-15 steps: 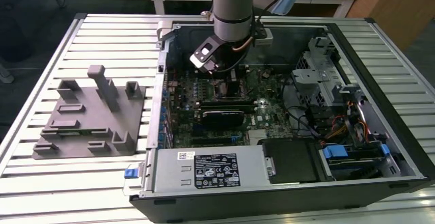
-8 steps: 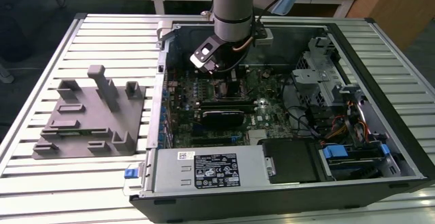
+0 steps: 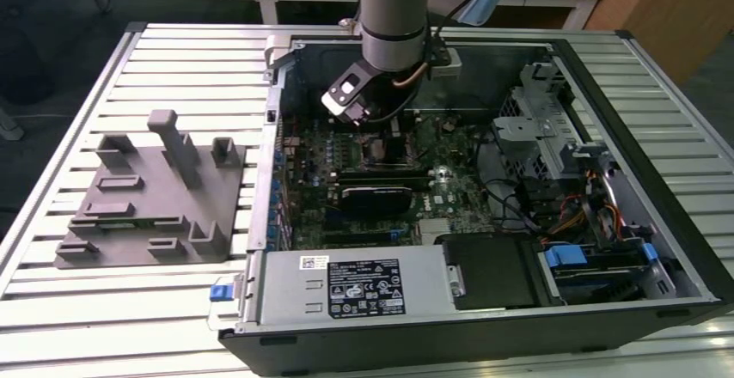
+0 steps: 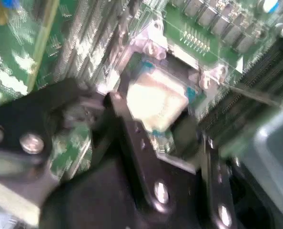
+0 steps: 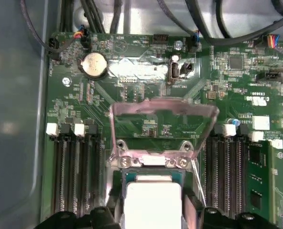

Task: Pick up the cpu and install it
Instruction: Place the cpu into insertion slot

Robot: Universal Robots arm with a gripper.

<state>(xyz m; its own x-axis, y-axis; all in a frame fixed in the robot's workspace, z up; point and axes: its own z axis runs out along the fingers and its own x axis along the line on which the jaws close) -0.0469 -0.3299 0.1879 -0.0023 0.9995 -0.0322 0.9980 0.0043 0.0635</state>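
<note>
Fixture (image 3: pixel 149 198) on table (image 3: pixel 115 309), exterior view's left of PC case (image 3: pixel 459 348); inside it, cpu (image 5: pixel 153 202) btwn RAM slots (image 5: pixel 72 176).

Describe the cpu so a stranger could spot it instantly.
Look inside the open computer case, on the green motherboard between the long black slots. Next to the raised metal frame is the cpu, the only flat square with a pale silver top.

Pale silver cpu (image 4: pixel 156 102) at open socket (image 4: pixel 182 67)

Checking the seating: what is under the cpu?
The cpu sits over the socket; its hinged metal frame is raised open. The contacts underneath are covered, so seating cannot be told.
</note>
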